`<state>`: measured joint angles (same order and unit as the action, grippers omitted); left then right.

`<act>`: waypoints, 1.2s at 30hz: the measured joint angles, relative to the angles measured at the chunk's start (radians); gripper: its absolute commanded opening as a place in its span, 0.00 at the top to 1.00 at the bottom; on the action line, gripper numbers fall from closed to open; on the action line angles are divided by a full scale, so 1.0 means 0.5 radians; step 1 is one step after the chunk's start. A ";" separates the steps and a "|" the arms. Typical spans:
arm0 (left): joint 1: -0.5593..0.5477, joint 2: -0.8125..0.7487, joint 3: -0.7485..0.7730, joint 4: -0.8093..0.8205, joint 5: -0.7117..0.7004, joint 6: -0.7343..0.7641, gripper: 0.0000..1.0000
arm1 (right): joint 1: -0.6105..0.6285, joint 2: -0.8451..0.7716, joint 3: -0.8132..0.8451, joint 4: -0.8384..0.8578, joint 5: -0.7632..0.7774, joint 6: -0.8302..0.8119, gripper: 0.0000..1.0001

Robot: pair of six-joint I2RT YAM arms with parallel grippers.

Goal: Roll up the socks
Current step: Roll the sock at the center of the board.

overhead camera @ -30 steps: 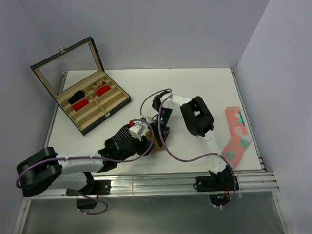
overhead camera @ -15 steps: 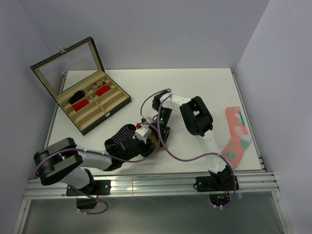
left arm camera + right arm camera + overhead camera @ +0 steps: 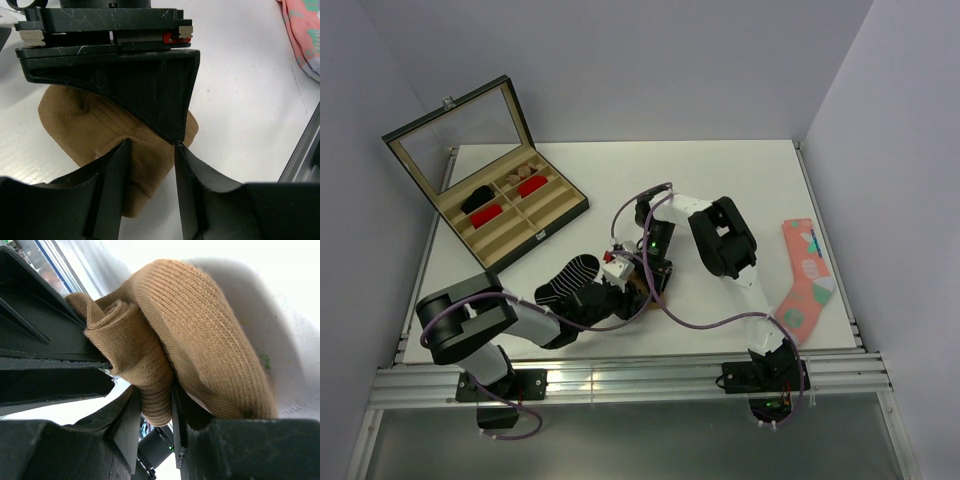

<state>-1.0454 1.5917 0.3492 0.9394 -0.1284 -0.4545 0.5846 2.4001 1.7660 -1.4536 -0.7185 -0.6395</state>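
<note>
The tan sock [image 3: 95, 130] lies bunched on the table [image 3: 720, 170] near its middle, caught between both sets of fingers. The left fingers [image 3: 115, 180] come at it from the near left and straddle its near end. The right fingers [image 3: 127, 425] come down on it from above, at its right side. From above, the sock is almost hidden, only a tan sliver showing where the two arms meet. That view alone shows the striped sock [image 3: 570, 272], which lies flat on the table just left of the left fingers, partly under that arm. It also shows a pink sock [image 3: 805, 280] well apart at the right edge. The left wrist view gives the tan sock's shape: a rounded, ribbed lump with a dent on top, wider than the fingers that straddle it, with one right finger pointing down onto its right side. The right wrist view shows what neither other view does: the fabric is wound on itself, its coiled end turned towards the camera, and the tip of a left finger touches that coil from the left. The right fingers stand close together and pinch a thick fold of the tan sock tightly between them. The left fingers are about half spread, with tan fabric filling only part of the gap between them. Whether they squeeze it or merely stand around it cannot be told.
</note>
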 measured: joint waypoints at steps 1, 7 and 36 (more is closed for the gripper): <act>0.006 0.007 0.000 0.010 0.000 -0.001 0.53 | 0.000 0.000 0.000 0.000 0.001 0.000 0.71; 0.043 0.001 -0.003 0.020 0.002 -0.003 0.51 | 0.000 0.000 0.002 0.000 0.004 0.003 0.71; 0.231 -0.404 0.077 -0.288 0.344 0.149 0.51 | 0.066 0.196 0.344 -0.279 0.186 -0.109 0.71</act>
<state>-0.9298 1.3899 0.3878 0.7956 0.0437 -0.3801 0.6174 2.4981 1.9381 -1.5932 -0.6254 -0.6941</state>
